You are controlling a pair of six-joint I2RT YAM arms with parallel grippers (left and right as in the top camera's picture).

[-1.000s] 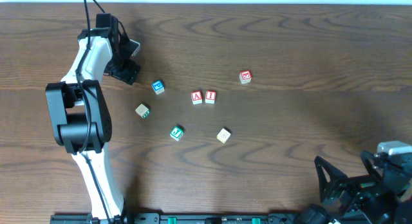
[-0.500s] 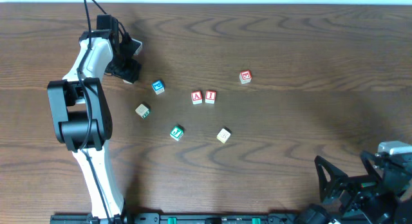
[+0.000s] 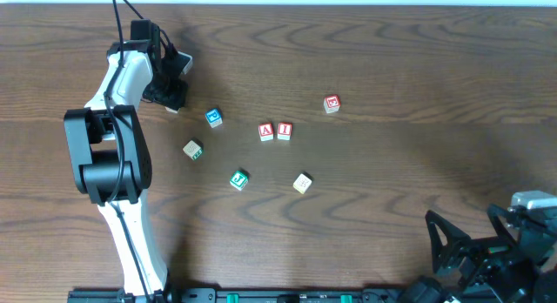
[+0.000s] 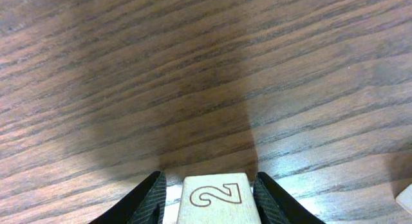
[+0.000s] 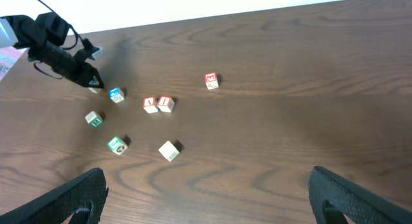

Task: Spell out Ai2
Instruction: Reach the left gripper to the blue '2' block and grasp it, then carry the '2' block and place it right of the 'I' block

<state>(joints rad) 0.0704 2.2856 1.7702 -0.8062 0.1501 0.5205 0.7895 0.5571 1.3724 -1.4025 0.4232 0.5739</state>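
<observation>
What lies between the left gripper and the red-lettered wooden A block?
In the overhead view, only a small blue-printed wooden cube sits between them, touching neither.

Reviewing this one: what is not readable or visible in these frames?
2 block: left wrist view, bottom edge cuts it off, so whether the left gripper has its jaws pressing it is unclear; overhead, the gripper mostly hides it.
Characters on the blue block, green block and lone red block: too small in overhead and right wrist views.
Tan block: top face too small to read, both views.
</observation>
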